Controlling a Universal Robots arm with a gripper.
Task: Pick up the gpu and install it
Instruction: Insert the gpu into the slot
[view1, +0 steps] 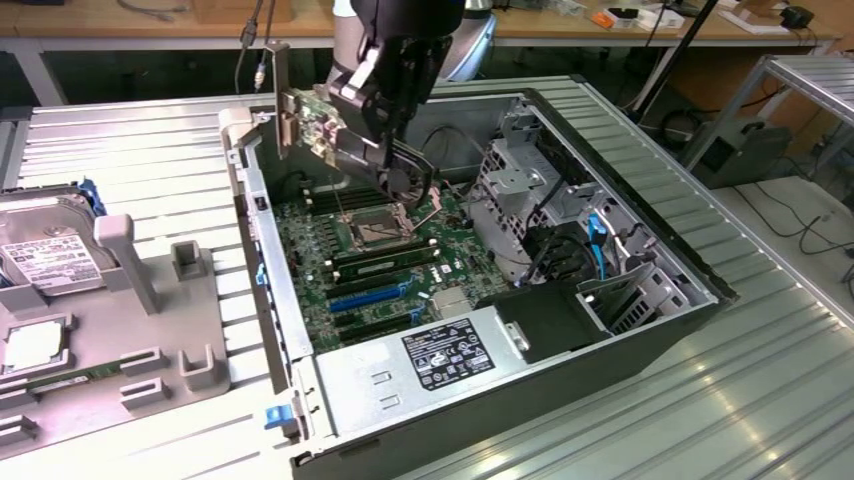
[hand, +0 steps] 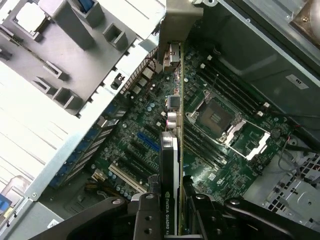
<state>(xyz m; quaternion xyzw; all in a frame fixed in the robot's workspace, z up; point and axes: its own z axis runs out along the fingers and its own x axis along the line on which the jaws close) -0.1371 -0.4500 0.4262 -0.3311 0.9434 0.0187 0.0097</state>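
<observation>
Fingers (hand: 146, 215) of the gripper (hand: 172, 210) are clamping the gpu (hand: 169, 155) upright, hanging clear above the motherboard (hand: 225, 125) beside the case's (view1: 260, 260) edge.

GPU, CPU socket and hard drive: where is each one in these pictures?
GPU (hand: 169, 170): wrist view, on its black cooler edge.
CPU socket (view1: 376, 227): exterior view, on the socket's middle.
Hard drive (view1: 47, 257): exterior view, on its white label.

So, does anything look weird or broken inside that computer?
Nothing looks broken. The gpu is not plugged in: the gripper holds it in the air above the motherboard. The processor socket looks open and empty.
</observation>
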